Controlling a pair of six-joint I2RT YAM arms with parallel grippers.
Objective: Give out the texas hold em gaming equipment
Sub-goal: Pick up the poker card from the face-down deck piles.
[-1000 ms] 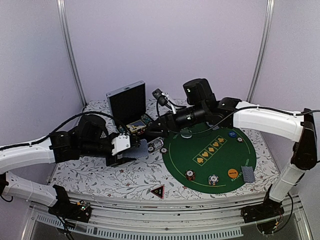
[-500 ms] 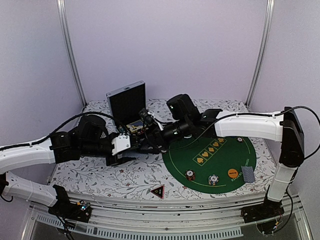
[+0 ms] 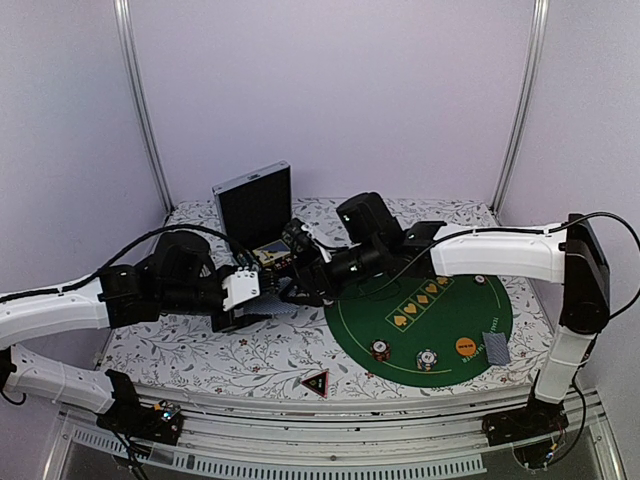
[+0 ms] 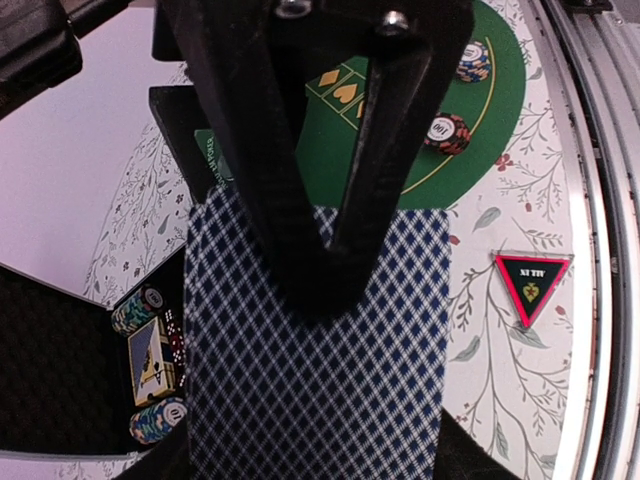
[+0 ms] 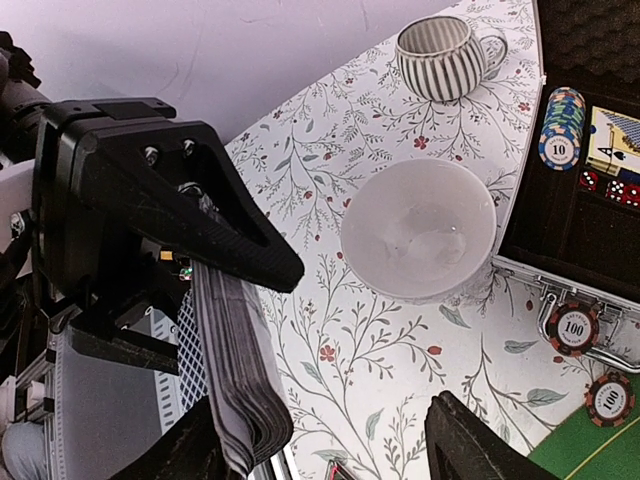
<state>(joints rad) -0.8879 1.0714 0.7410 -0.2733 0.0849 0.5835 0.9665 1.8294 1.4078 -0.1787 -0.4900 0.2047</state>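
Observation:
My left gripper is shut on a deck of playing cards with blue diamond backs, held level over the flowered cloth. In the left wrist view a black finger lies across the top card. My right gripper is open at the deck. The deck's stacked edge lies just inside its left finger. Its right finger stands far off. On the green mat sit two stacks of poker chips, an orange disc and one card. A black red-edged triangle lies near the front edge.
A white bowl and a striped mug stand on the cloth beyond the deck. The open black case holds chip stacks and dice. Two loose chips lie by the case's latch.
My right arm has come down to the deck and its jaws have narrowed a little. The left arm with the deck has stayed put.

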